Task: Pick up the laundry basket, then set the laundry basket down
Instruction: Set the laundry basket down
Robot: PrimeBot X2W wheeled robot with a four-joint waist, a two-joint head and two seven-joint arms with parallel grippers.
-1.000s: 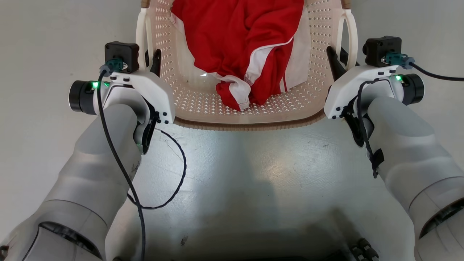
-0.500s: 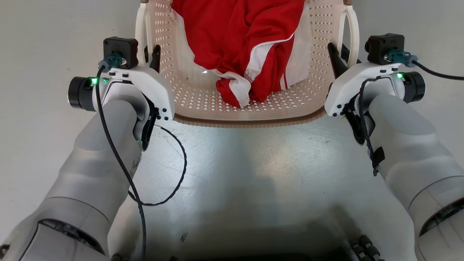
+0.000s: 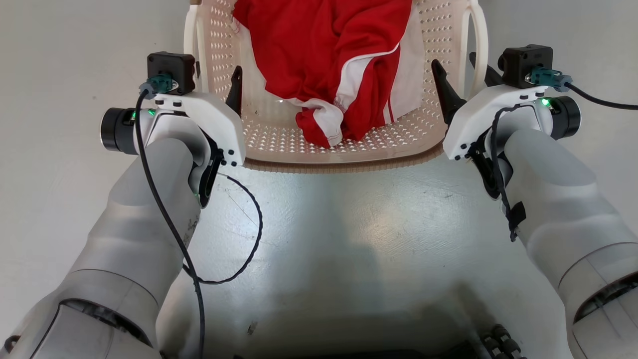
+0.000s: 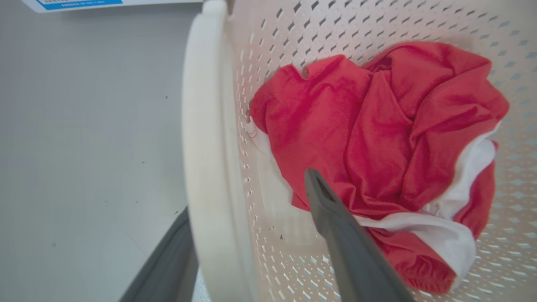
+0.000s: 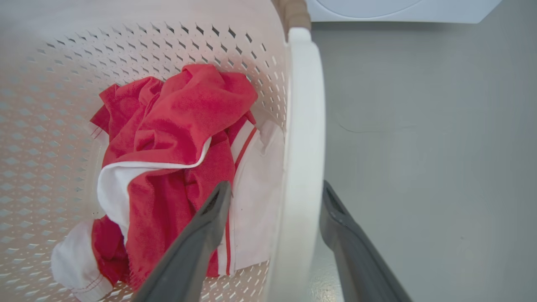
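Though they straddle laundry basket [image 3: 279, 142] handles [image 4: 205, 126], left gripper [image 4: 247, 195] and right gripper [image 5: 275, 188] gape (empty).

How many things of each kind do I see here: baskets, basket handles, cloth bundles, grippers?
Cream-white perforated plastic laundry basket: 1
White side handles: 2
Red-and-white crumpled cloth bundle: 1
Dark two-finger grippers, left gripper and right gripper: 2
Total: 6

Laundry room: a washer [image 5: 440, 14] (white) near the laundry basket [image 5: 302, 126].

Laundry basket [image 3: 339, 166]: cream, perforated, brown woven rim, white side handles; upright, red-white garment [image 3: 324, 55] inside.
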